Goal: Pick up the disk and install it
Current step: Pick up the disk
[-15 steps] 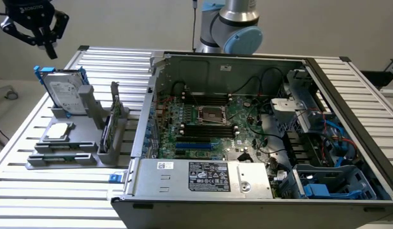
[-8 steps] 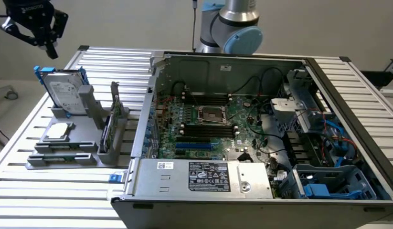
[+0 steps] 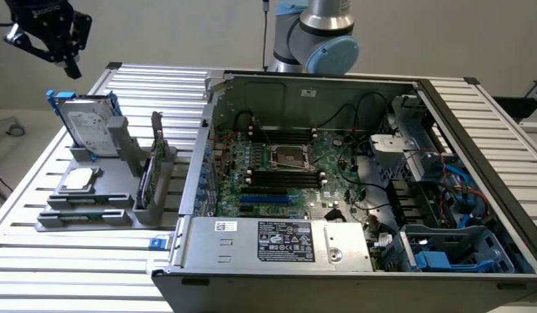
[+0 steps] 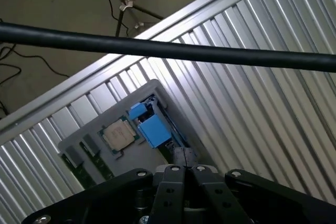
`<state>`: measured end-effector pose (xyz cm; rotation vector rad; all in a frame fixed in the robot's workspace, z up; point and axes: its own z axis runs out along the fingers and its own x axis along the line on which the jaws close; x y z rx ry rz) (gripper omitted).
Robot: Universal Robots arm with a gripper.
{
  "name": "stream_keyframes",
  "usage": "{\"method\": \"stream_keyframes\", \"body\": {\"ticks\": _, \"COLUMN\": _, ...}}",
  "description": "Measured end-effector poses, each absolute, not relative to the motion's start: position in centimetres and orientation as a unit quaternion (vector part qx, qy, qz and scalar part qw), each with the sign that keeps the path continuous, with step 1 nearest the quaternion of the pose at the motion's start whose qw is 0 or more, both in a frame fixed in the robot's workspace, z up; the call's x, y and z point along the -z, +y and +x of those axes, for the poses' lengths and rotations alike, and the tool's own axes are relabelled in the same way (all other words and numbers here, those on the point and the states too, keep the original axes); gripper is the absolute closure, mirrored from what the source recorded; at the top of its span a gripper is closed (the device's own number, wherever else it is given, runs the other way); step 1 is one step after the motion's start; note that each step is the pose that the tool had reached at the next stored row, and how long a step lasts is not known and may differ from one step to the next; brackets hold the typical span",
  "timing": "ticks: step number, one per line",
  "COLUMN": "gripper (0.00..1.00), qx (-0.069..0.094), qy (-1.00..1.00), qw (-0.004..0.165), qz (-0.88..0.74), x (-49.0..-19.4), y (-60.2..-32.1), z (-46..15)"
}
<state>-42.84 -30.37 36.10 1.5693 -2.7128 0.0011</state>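
The disk (image 3: pixel 87 127), a silver-grey drive with a white label in a blue carrier, leans upright in a grey holder (image 3: pixel 103 195) on the slatted table, at the exterior view's left. My gripper (image 3: pixel 70 67) hangs well above it, a little further to the exterior view's left, shut with nothing between the fingers. The wrist view looks down past the closed fingertips (image 4: pixel 185 157) onto the disk's blue carrier edge (image 4: pixel 154 127) far below.
The holder also carries a square silver processor chip (image 3: pixel 79 180) (image 4: pixel 118 135) and a thin green card (image 3: pixel 151 176) on edge. An open computer case (image 3: pixel 338 169) with a blue drive bay (image 3: pixel 451 257) takes up the exterior view's right. A black cable (image 4: pixel 168 51) crosses the wrist view.
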Motion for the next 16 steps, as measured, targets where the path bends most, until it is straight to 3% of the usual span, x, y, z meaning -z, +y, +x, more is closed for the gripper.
{"method": "stream_keyframes", "body": {"ticks": 16, "gripper": 0.89, "qx": 0.005, "qy": -0.788, "qw": 0.001, "qz": 0.615, "x": -36.1, "y": -30.37, "z": -42.84}}
